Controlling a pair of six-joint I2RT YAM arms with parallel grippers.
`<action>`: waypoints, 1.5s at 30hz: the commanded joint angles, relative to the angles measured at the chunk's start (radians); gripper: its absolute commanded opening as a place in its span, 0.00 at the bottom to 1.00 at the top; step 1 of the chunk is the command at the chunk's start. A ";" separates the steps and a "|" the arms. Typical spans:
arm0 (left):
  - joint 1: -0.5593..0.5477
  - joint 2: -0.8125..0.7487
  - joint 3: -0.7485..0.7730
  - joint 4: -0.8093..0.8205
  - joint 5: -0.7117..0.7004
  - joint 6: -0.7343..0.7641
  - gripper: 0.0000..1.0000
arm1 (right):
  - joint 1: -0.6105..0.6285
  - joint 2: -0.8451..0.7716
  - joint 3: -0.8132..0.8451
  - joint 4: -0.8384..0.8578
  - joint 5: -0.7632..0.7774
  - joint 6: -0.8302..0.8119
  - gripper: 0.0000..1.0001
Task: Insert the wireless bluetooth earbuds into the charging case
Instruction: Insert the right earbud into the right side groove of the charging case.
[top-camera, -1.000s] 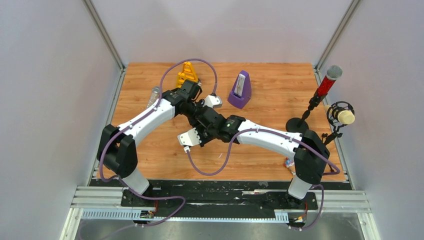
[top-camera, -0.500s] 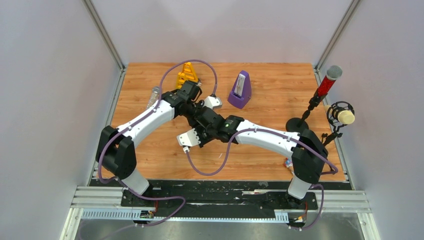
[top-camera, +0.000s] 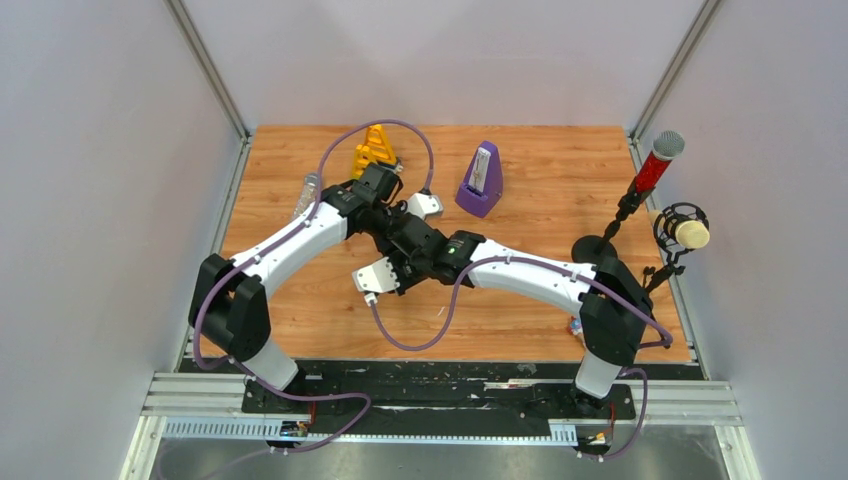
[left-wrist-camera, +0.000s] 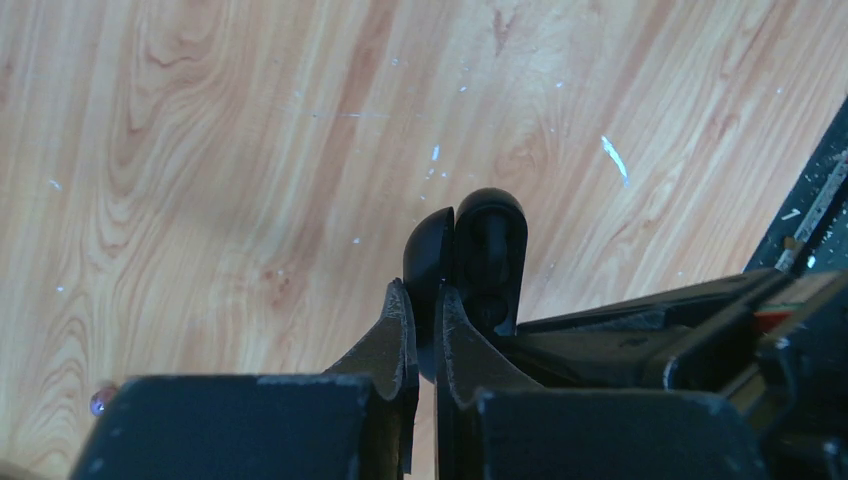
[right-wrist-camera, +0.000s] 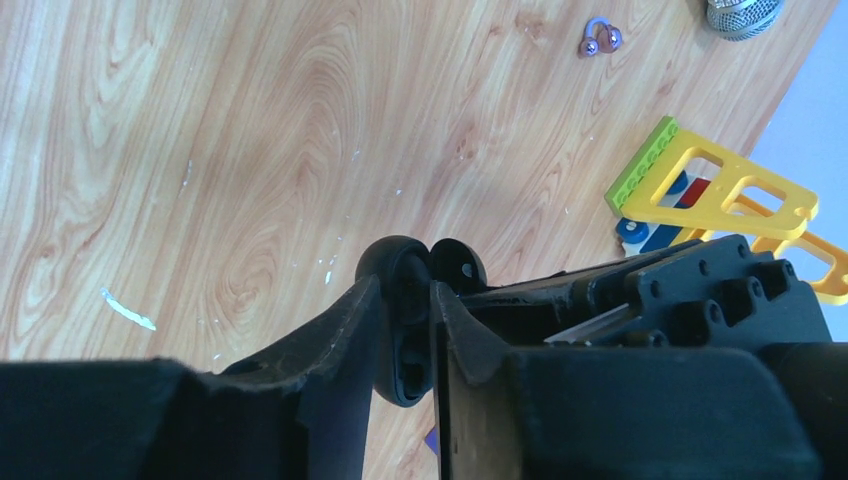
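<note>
Both arms meet over the middle of the table (top-camera: 300, 300), wrists nearly touching. The charging case (left-wrist-camera: 488, 250) sits right at the tips of the left gripper (left-wrist-camera: 423, 296), lifted clear of the wood. Its fingers are pressed together on the thinner half of the case, while the deeper half stands open just beside them. The right gripper (right-wrist-camera: 405, 295) comes in from the other side, its fingers a little apart with the case's rounded end between them. I can't tell whether they press on it. The earbuds I can't make out.

The case is smooth, glossy black plastic, oval and rounded like a pill, hinged open like a clam. The tabletop is pale orange wood-grain laminate, flecked with white scuffs. A yellow studded lattice piece (right-wrist-camera: 720, 185) lies farther back.
</note>
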 joint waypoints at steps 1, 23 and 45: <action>-0.002 -0.057 0.006 0.034 0.003 0.015 0.00 | 0.004 0.004 0.047 -0.019 0.006 0.017 0.30; -0.004 -0.072 -0.013 0.045 -0.018 0.027 0.00 | -0.004 -0.133 0.142 -0.312 -0.273 0.229 0.42; -0.004 -0.163 -0.013 0.016 0.048 0.059 0.00 | -0.451 -0.315 -0.169 0.131 -0.767 0.712 0.58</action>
